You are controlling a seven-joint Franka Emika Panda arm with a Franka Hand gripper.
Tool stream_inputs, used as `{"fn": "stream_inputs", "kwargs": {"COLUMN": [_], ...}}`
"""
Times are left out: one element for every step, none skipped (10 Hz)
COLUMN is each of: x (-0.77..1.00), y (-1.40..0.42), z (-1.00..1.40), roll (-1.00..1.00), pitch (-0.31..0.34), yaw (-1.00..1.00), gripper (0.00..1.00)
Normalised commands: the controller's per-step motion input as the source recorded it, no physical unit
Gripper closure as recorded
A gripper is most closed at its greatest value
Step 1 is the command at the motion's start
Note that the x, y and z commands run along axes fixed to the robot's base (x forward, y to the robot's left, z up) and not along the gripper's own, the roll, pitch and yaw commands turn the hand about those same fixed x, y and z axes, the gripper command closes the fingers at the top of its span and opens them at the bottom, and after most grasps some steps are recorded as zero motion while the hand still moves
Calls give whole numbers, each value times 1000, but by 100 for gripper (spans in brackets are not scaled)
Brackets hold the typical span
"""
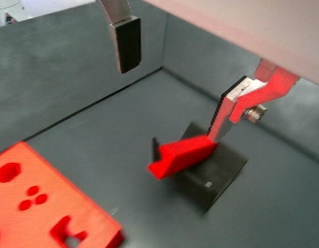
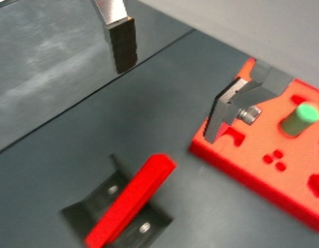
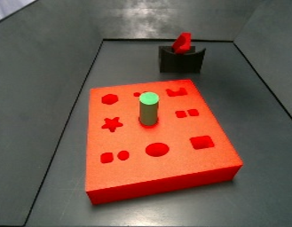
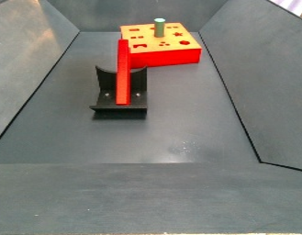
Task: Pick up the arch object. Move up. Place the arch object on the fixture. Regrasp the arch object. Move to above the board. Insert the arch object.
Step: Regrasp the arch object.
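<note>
Red arch object below open gripper

The gripper shows in both wrist views – two flat silver finger plates faced with dark pads, one bearing a small round screw

Even, diffuse overhead lighting; soft shadows; faint sheen on grey floor; wrist views slightly soft, low resolution.
</note>
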Motion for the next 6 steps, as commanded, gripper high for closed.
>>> {"fn": "stream_inputs", "kwargs": {"x": [15, 25, 40, 56, 66, 79], "y": [-17, -22, -25, -27, -30, -32], "z": [8, 11, 6, 1, 3, 6], "roll": [1000, 1000, 1000, 1000, 1000, 1000], "pitch": [54, 67, 76, 92, 102, 125], "yaw": [28, 32, 35, 42, 45, 57], "gripper": [0, 0, 0, 0, 0, 0]}}
